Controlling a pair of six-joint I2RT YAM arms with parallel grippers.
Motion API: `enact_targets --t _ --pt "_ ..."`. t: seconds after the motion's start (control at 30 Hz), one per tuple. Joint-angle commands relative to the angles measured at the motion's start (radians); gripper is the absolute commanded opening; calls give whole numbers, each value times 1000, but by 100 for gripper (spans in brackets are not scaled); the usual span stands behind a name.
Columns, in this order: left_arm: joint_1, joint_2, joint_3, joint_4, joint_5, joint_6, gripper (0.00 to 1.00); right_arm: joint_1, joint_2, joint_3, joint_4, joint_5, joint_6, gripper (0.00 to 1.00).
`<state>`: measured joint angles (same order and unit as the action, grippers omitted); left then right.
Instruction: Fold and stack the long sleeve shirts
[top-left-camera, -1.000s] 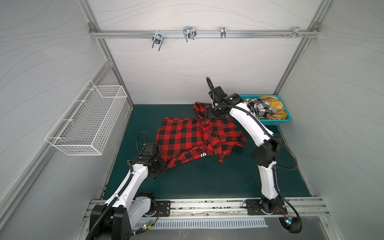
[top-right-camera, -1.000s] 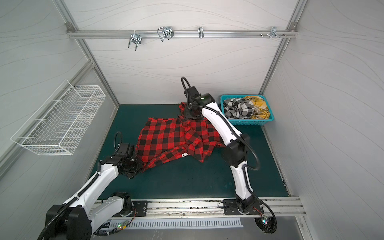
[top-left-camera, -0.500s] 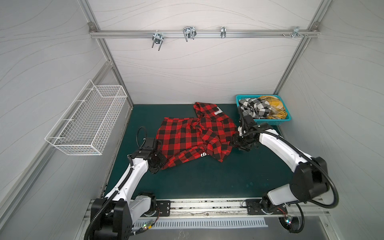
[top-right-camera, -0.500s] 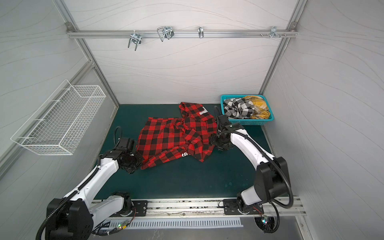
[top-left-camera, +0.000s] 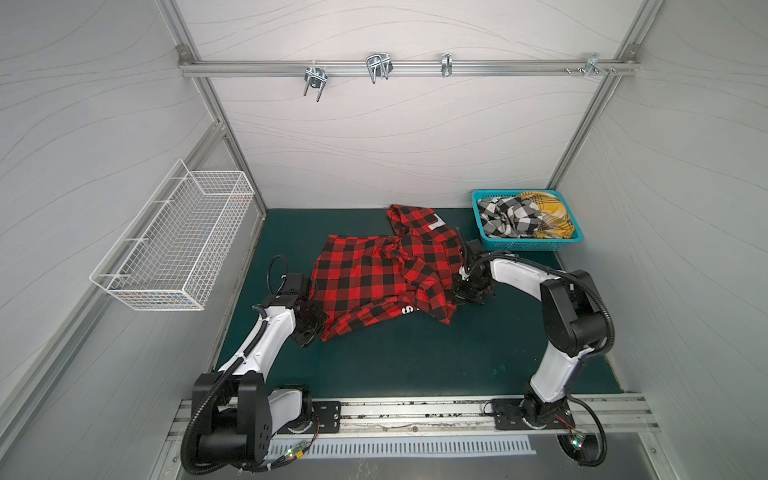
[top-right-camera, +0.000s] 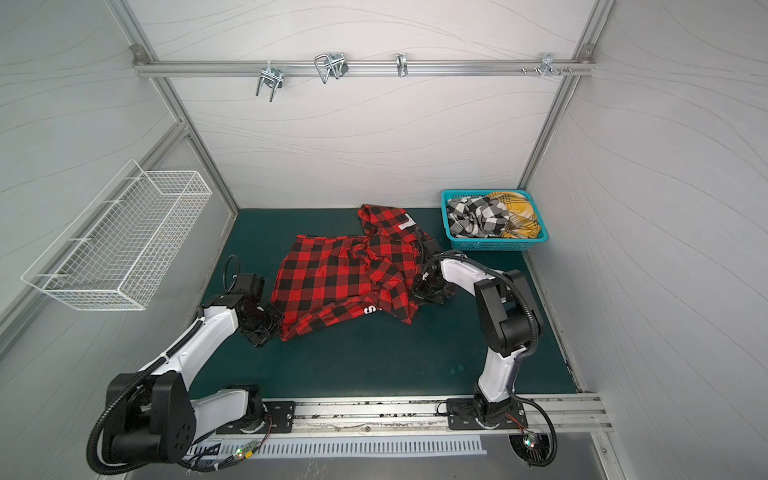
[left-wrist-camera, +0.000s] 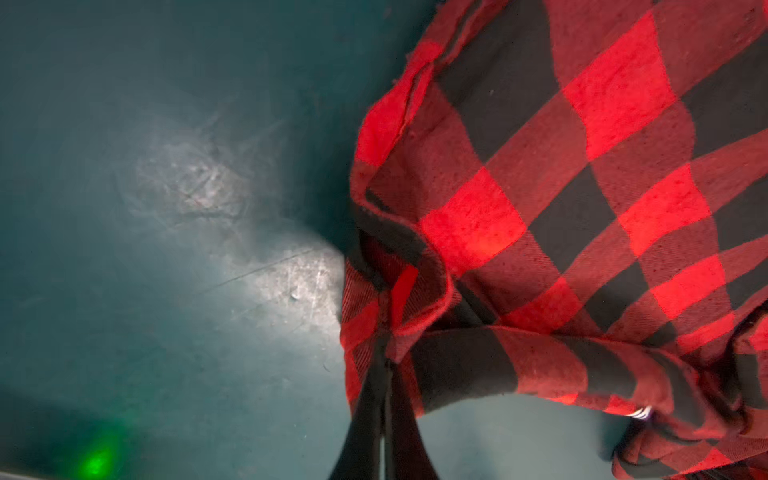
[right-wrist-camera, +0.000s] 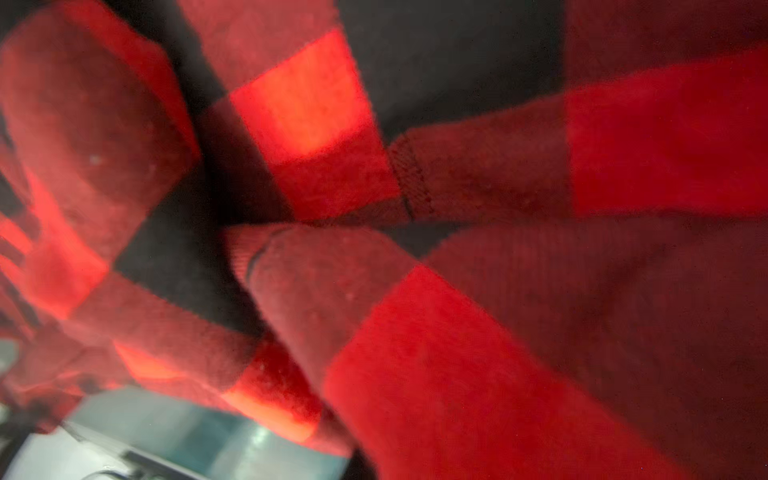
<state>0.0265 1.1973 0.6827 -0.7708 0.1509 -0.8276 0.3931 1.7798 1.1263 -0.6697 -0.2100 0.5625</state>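
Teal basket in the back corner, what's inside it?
A crumpled black-and-white check shirt beside a mustard-yellow plaid shirt fill the teal basket. Anything beneath them, and the basket's floor, is covered.

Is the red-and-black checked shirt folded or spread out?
Spread, not folded: the red-and-black checked cloth shirt lies rumpled across the dark green mat, no neat fold.

You have open green mat (top-left-camera: 415, 365) along near edge and far left. Your centre blocked by red-and-black shirt (top-left-camera: 374, 274); teal basket (top-left-camera: 528, 246) fills far right corner; wire basket (top-left-camera: 174, 249) juts from left wall (top-left-camera: 83, 166).
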Motion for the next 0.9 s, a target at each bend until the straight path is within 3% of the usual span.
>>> enact_targets --t 0.0,0.17,0.37,0.5,0.77,0.87 --pt "4 17 40 34 -36 16 0 -37 -123 -78 -95 95 -10 0" --pt "-1 127 25 208 39 -4 0 -203 -226 -190 -139 113 -45 0" --pt "-62 329 70 400 114 -90 0 -234 0 -37 -153 48 -128 0" --pt "-25 393 141 297 5 -107 0 -150 166 135 -186 27 -183 0" --pt "205 314 305 74 -193 3 0 104 444 724 -411 81 -199 0" --pt "210 272 325 29 -197 28 0 113 414 755 -443 119 -143 0"
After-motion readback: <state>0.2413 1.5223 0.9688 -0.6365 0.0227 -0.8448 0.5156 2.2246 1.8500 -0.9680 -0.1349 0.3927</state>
